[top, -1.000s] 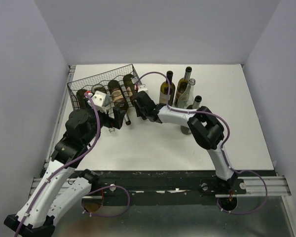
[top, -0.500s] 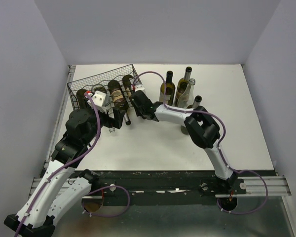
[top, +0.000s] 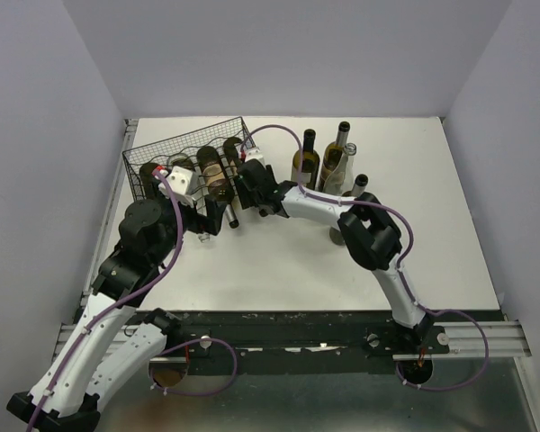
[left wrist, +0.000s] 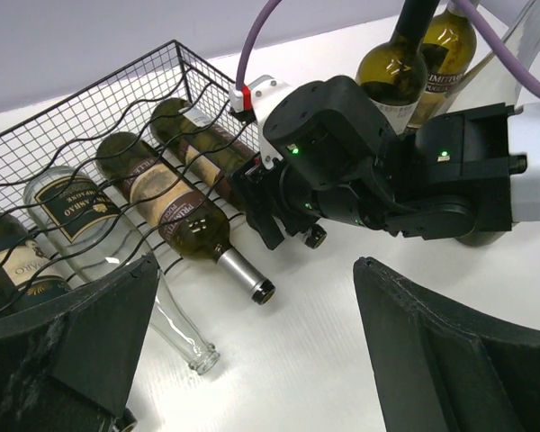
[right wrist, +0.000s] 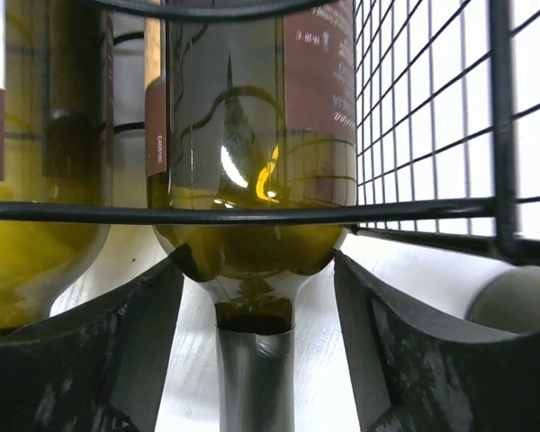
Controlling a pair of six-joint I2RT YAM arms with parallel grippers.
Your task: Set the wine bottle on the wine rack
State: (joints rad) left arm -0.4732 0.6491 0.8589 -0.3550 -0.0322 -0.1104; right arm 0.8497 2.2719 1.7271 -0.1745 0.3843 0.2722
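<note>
Your right tool straddles the wine bottle at its neck, fingers spread with a gap on each side. That bottle lies in the wine rack, end cradle by the mesh side wall, neck poking out over the tabletop. Left tool hangs wide open, holding nothing.

Green btl lying in blk rack

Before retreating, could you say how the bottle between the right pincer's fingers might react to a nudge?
The bottle probably won't roll: the rack cradles it in wire. Glossy glass, so likely slippery and breakable. Its overhanging neck might let it pivot.
</note>
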